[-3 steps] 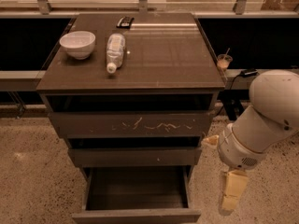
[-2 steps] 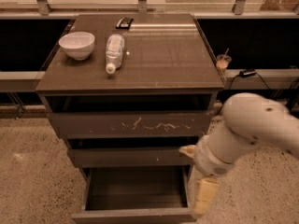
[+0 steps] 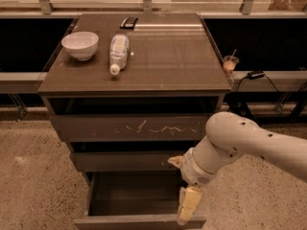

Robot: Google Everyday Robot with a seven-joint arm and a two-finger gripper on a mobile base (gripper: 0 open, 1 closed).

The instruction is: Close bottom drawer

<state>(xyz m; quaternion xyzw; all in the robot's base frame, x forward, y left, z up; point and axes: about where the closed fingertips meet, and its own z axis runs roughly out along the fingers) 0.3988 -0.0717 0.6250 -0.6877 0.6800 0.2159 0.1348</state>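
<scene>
**At the front right corner of the open bottom drawer: the pincer arrives, the push not yet made**

Camera view (the only view). At the foot of the cabinet the bottom drawer [image 3: 129,222] stands pulled well out. Its plain front lies along the lower edge of the picture and its deep dark box is open to view behind it. Above it the middle drawer [image 3: 122,161] is out a little, and the top drawer [image 3: 96,128], with pale scratches across its front, is likewise slightly out.

The pincer [image 3: 188,205] hangs downward from the pale arm [image 3: 240,143]. It sits at the right end of the bottom drawer, its tip over the top edge of the drawer front. Whether it touches the front cannot be told; it is released and grasps nothing that can be seen.

On the table [image 3: 163,61] stand a white bowl [image 3: 80,44], a clear bottle [image 3: 118,52] lying on its side, and a small dark object [image 3: 128,21] at the back edge. A small cup [image 3: 230,63] sits on the ledge to the right.

Change over the last second: the arm has swung leftward from beside the cabinet, carrying the pincer from outside the right wall onto the front corner. The drawer itself shows no movement and is as far out as before.

Reading for the task: the approach appears nearly complete and the closing has not begun. The next move likely calls for contact on the outer face of the front, then a straight push toward the cabinet. An off-centre push at this corner could skew the drawer on its runners.
</scene>
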